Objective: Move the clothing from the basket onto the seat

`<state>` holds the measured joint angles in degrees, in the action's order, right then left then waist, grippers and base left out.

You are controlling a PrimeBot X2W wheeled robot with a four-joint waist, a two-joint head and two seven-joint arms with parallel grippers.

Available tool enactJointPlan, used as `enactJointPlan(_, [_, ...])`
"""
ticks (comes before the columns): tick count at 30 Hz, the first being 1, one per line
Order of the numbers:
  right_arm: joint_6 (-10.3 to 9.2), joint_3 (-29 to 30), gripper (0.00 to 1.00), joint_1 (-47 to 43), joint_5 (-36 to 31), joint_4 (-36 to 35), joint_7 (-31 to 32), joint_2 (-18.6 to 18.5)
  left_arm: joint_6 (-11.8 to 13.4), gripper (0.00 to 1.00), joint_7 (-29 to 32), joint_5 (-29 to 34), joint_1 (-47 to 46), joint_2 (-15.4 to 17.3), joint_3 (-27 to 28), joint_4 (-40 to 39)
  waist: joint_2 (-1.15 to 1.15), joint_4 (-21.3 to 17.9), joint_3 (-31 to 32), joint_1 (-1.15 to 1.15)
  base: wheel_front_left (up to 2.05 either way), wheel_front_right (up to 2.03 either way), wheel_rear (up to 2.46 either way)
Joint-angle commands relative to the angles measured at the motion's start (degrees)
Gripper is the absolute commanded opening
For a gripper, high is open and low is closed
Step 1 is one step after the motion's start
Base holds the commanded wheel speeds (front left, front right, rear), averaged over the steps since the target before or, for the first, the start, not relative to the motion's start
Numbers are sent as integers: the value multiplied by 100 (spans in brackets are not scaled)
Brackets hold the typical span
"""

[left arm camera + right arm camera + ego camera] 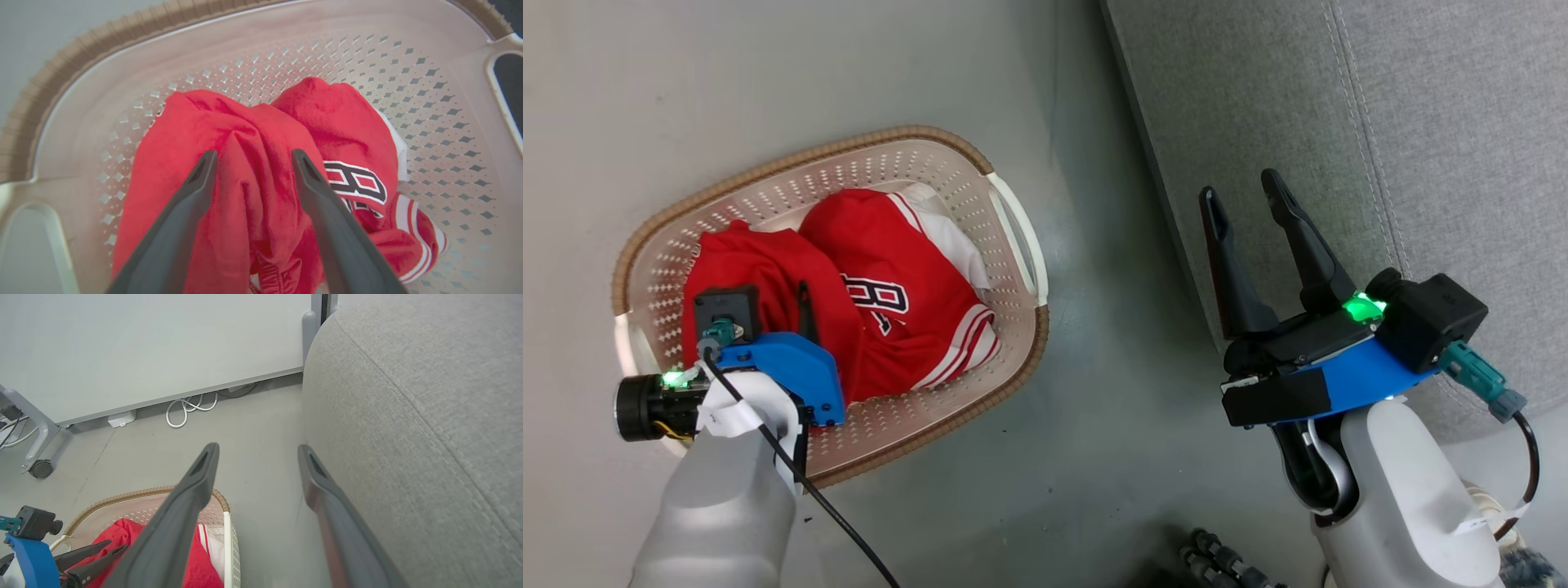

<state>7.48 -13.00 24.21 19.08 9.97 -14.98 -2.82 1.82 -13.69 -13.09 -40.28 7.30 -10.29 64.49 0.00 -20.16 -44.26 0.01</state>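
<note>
Fingers of the left claw [254, 157] stand spread wide and grip nothing. They point down into the basket [892, 135], one on each side of a raised fold in the left-hand red garment [245, 134]; whether their tips touch the fabric I cannot tell. Pressed against that garment on its right lies the second red garment [347, 130], showing black-and-white lettering and white stripe trim along its hem. Together this clothing [882, 245] lies crumpled inside the basket and covers most of its perforated bottom. The basket stands on the grey floor [1094, 457] near the seat [1421, 122] but apart from it, with a strip of floor between them. The right claw [1240, 188] is likewise open to its full spread and empty, held in the air over the near edge of the seat with its fingers pointing away from the robot. Beyond it, in the right wrist view, a white cable [188, 410] lies coiled on the floor at the foot of a pale wall panel [143, 347], with a caster wheel [40, 468] further left.
</note>
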Motion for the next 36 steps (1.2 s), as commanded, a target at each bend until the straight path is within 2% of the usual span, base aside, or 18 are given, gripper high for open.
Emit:
enactJointPlan(1, [3,-31,100,77,38,-31,-29,-11,58,100,-10,-2,-123,69,-6,51,0,-67,-71,-1,0,0,0])
enactJointPlan(8, [3,-125,100,125,157,-73,-30,-12,439,100,146,-135,-280,94,132,442,0,-178,-180,-1,0,0,0])
enactJointPlan(15, [3,-159,100,134,226,-66,-30,-12,564,100,337,-237,-299,39,145,665,0,-236,-209,-1,0,0,0])
enactJointPlan(16, [3,-162,100,135,233,-68,-30,-12,560,73,365,-239,-303,32,127,690,0,-240,-212,-1,0,0,0])
enactJointPlan(17, [3,-166,100,135,238,-69,-30,-12,552,9,394,-244,-306,26,114,704,0,-242,-213,-1,0,0,0])
enactJointPlan(18, [3,-166,100,135,244,-68,-30,-12,520,0,426,-258,-305,11,106,713,0,-244,-214,-1,0,0,0])
enactJointPlan(36, [3,-125,100,153,244,-56,-30,-12,380,0,404,-370,-420,-12,-39,807,0,-225,-145,-1,0,0,0])
